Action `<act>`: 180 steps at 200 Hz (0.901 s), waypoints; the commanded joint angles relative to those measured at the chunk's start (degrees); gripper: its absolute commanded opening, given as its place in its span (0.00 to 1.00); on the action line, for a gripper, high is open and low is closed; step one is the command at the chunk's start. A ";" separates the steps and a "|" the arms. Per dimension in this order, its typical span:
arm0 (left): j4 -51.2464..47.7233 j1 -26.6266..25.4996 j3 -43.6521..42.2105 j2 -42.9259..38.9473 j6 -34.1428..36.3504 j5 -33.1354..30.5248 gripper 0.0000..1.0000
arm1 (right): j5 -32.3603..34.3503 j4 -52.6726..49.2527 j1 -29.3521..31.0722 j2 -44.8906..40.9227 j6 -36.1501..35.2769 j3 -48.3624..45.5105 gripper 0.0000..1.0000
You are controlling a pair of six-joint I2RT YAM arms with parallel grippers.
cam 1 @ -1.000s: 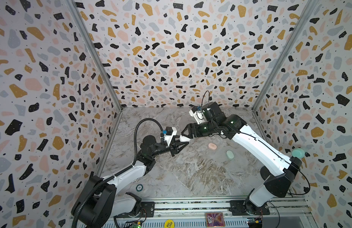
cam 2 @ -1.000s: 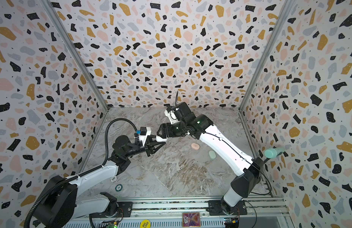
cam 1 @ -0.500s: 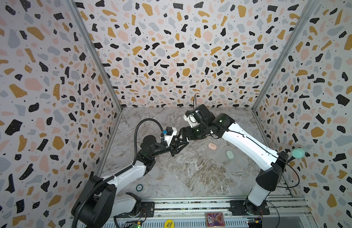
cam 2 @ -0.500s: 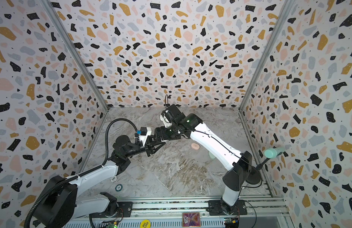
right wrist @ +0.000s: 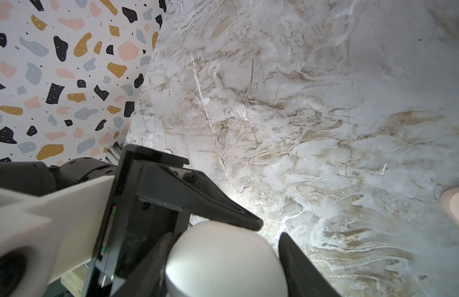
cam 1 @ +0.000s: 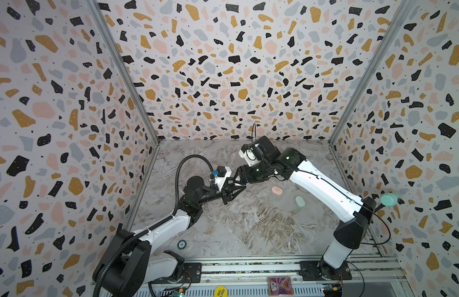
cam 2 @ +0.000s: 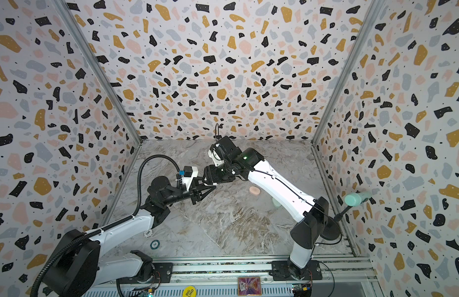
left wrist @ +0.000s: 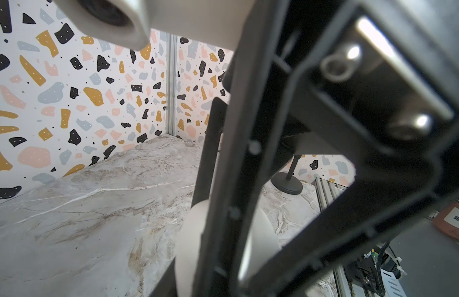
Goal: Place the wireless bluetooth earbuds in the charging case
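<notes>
Above the middle of the table both grippers meet on a white oval charging case (right wrist: 223, 259), also seen in the left wrist view (left wrist: 188, 246). My left gripper (cam 1: 237, 189) is shut on it from the left. My right gripper (right wrist: 226, 236) reaches in from the right, its dark fingers (right wrist: 298, 267) lying against both sides of the case. In both top views the case is almost hidden between the two grippers. A closed pink case (cam 1: 276, 190) and a closed mint case (cam 1: 299, 201) lie on the marble table beside the right arm. The earbuds are out of view.
Terrazzo walls enclose the table on three sides. A mint object on a black stand (cam 1: 388, 199) stands at the right wall. A round chip (cam 1: 181, 244) lies by the left arm's base. A card (cam 1: 278, 285) sits on the front rail (cam 1: 249, 264).
My right gripper has shifted slightly beside the left gripper and has narrowed its jaws around the white case. The left arm has stayed where it was.
</notes>
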 commanded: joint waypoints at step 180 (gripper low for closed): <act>-27.52 0.86 -0.65 -11.30 2.69 -31.16 1.00 | 13.59 33.46 -6.60 1.30 -1.37 -41.05 0.51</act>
